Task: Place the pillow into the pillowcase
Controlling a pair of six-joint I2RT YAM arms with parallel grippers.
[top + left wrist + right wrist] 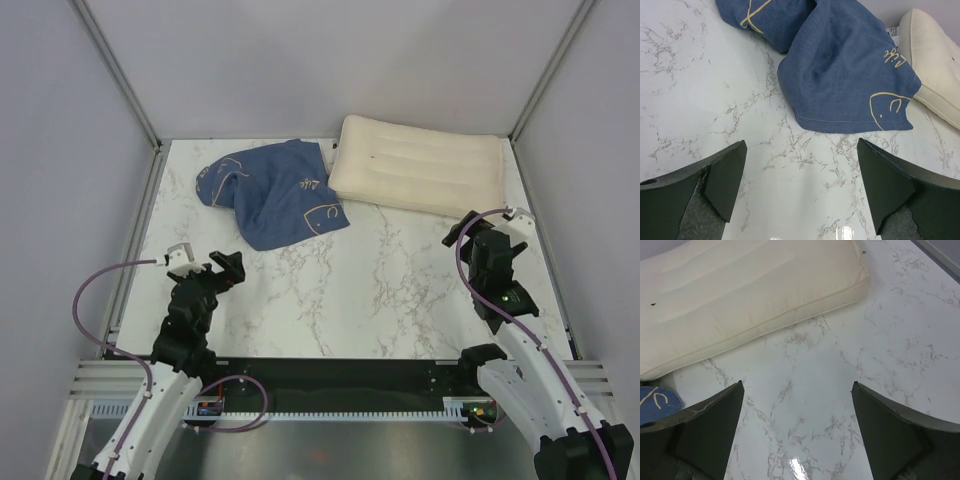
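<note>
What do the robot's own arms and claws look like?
Both arms are black near the wrist and white lower down. A thin purple cable loops beside the left arm, and another beside the right arm. The left claw and right claw each have two dark wedge-shaped fingers.

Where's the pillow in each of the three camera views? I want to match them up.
Top external: the pillow lies at the table's far side, right of centre.
Left wrist: one end of the pillow shows at the right edge.
Right wrist: the pillow fills the upper left.
Shared landmark: the blue pillowcase by the pillow's left end, seen in all three.
</note>
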